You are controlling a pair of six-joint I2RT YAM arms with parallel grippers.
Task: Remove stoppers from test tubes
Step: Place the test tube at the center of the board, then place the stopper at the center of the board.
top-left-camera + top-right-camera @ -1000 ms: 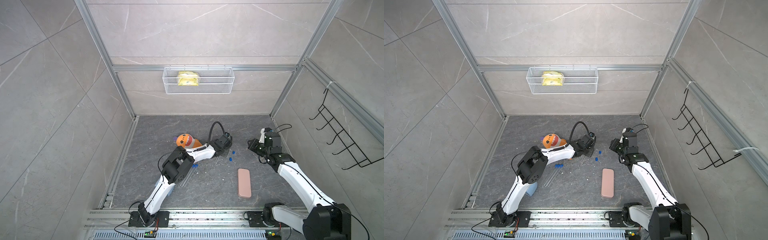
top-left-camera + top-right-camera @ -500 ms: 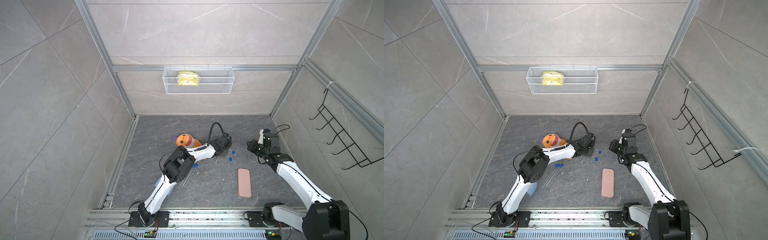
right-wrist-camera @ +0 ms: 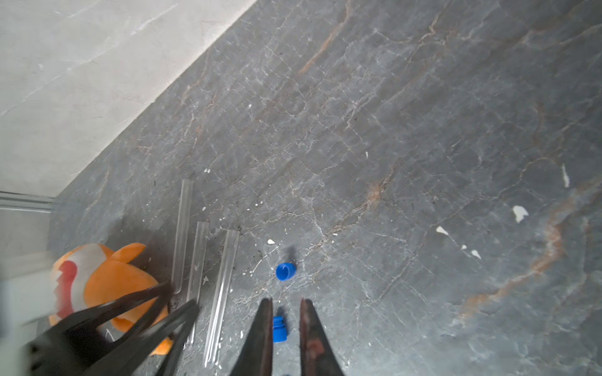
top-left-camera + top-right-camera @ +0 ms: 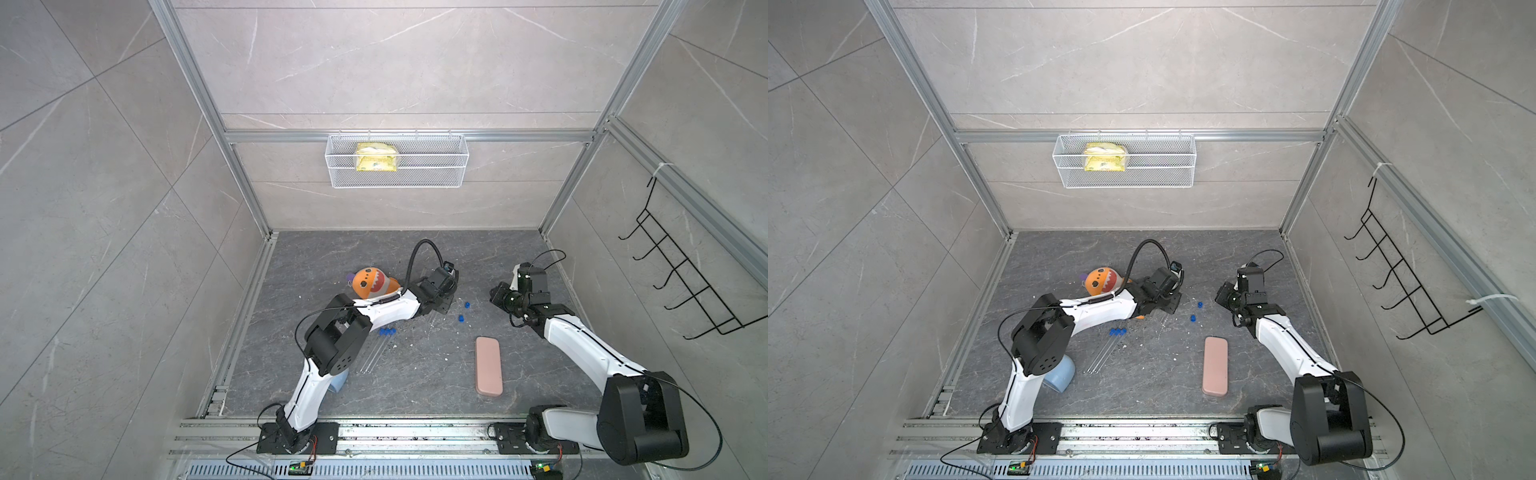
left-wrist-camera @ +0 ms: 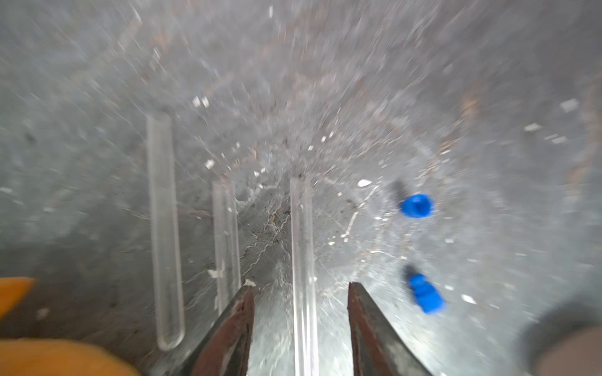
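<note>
Three clear test tubes without stoppers lie side by side on the grey floor, one [image 5: 164, 228] long, one [image 5: 226, 241] shorter and one [image 5: 303, 260] between my left gripper's jaws. My left gripper [image 5: 299, 288] is open, low over the floor, and its fingers do not touch that tube. Two loose blue stoppers [image 5: 416, 205] [image 5: 425, 293] lie beside it. My right gripper [image 3: 286, 301] is shut and raised, holding nothing; one stopper [image 3: 279, 328] shows on the floor through the slit. Three more tubes with blue stoppers [image 4: 386, 331] lie by the left arm's elbow.
An orange plush toy [image 4: 370, 282] lies against the left arm. A pink case [image 4: 489, 365] lies toward the front right. A pale blue cup [image 4: 1061, 376] sits under the left arm. White crumbs dot the floor. A wire basket [image 4: 397, 166] and a hook rack [image 4: 681, 291] hang on the walls.
My left gripper's jaws have spread apart and let go of a tube, which now lies on the floor. The right arm has moved down.
</note>
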